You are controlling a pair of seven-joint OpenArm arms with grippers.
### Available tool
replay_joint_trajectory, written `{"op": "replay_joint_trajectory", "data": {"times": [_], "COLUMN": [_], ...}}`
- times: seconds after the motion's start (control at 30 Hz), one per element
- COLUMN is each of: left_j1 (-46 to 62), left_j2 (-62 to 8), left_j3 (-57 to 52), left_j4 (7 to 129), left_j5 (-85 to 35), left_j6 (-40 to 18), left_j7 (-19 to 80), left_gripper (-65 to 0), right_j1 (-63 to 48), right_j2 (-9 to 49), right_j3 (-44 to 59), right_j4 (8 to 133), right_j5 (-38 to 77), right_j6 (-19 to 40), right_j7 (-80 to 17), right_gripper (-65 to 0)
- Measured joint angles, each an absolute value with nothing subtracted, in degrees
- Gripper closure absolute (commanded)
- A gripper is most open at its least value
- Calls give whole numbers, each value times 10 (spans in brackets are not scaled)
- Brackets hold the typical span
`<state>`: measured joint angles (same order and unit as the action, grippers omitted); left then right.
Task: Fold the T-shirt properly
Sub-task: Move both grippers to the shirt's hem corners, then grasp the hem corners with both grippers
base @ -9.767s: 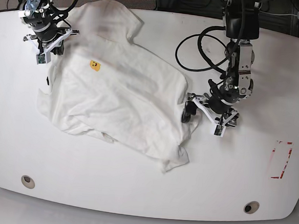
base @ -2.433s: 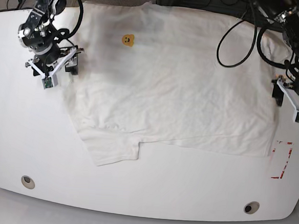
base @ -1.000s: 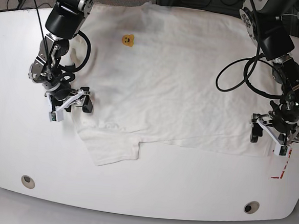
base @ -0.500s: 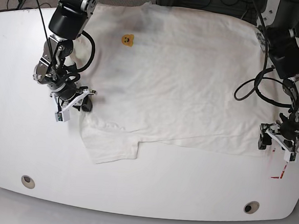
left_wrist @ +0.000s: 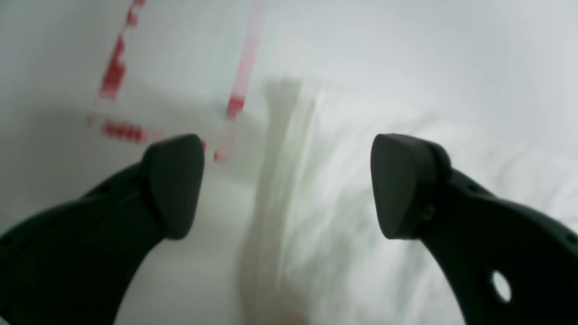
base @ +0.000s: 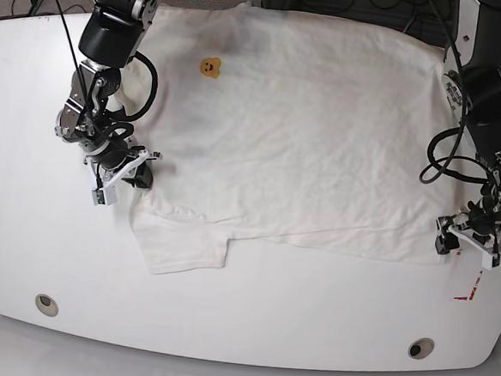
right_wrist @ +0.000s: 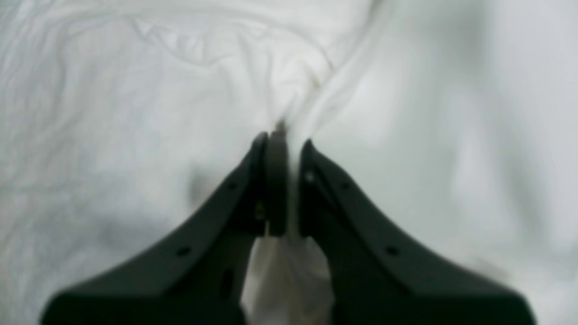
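Right gripper (right_wrist: 283, 149) jaws pinched nearly closed on a bunched fold of the white short-sleeved cotton T-shirt (base: 297, 131); cloth squeezed between the black fingers (right_wrist: 275, 180) in the right wrist view, wrinkles fanning out from the pinch. Left gripper (left_wrist: 286, 185) jaws wide open, nothing held; the shirt's edge lies on the table under the gap, running between the two black pads (left_wrist: 174, 185), cloth more toward the right pad. Red dashed tape marking (left_wrist: 119, 81) on the white tabletop (base: 310, 321) just beside the left pad, partly covered by it.

Base view: shirt spread flat across the upper table, small yellow-orange print (base: 210, 66) near the top left, one sleeve (base: 182, 248) sticking out at the lower left. Right gripper (base: 121, 172) sits at the shirt's left edge above that sleeve, left gripper (base: 469, 238) at the lower right corner of the hem. Black cables (base: 446, 159) loop by the left arm over the shirt's right edge. Two round metal inserts (base: 46, 304) near the table's front edge, well apart from the cloth.
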<state>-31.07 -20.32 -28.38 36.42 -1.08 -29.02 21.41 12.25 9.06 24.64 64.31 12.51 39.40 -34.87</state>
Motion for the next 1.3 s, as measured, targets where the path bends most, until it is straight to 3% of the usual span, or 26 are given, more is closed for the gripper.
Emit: {"op": "replay_joint_trajectory", "data": {"times": [0.73,1.3], "left_j1": [-309,-288], "left_j2": [-170,-182], "left_j3": [-256,-224], "left_j4": [355,363], "left_j5": [-12,-19], "left_j6": [-288,-291], "left_j7": [214,196], "left_gripper": [-547,-547], "right_j1": [123,122], "right_j2": [91,91], "right_j3": [246,246], "right_j4": [643,643], "right_j5": [125,127], "right_j6": [394,394], "right_j7": [-349,-349], "right_gripper": [-16,-16]}}
